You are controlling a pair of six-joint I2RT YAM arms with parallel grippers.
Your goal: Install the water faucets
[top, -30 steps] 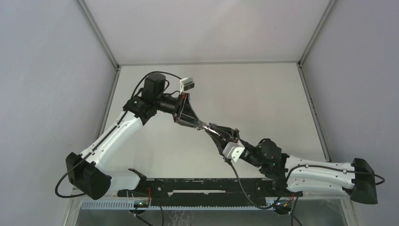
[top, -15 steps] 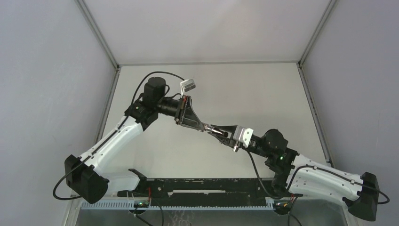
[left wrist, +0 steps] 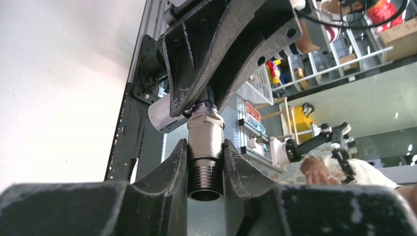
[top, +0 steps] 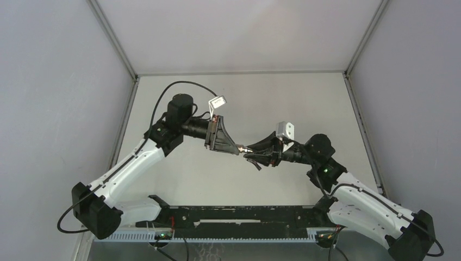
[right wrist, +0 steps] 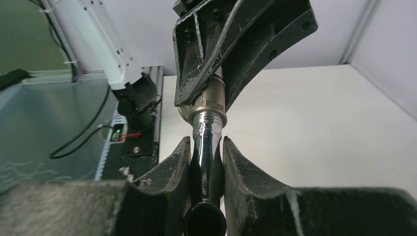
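Observation:
Both grippers meet tip to tip in mid-air over the table's middle. My left gripper (top: pixel 237 147) (left wrist: pixel 205 167) is shut on the dull-grey threaded stub (left wrist: pixel 205 147). My right gripper (top: pixel 251 153) (right wrist: pixel 206 160) is shut on the shiny chrome tap piece (right wrist: pixel 205 142). The two parts sit end to end, touching, as one small faucet (top: pixel 244 148). In the right wrist view the stub (right wrist: pixel 213 101) shows above the chrome piece, held in the left fingers (right wrist: pixel 236 44). In the left wrist view the right fingers (left wrist: pixel 221 54) show above the stub, with a bit of chrome (left wrist: pixel 161 116) beside them.
The white table (top: pixel 282 103) lies below, closed in by grey walls on three sides. A black rail (top: pixel 234 215) with wiring runs along the near edge between the arm bases. A metal strip (top: pixel 359 125) borders the table's right side.
My right wrist has rolled, carrying its camera from under the gripper to above it, and the right arm has swung round its nearly still gripper. My left gripper shifted slightly right. Both stayed shut, tips together.

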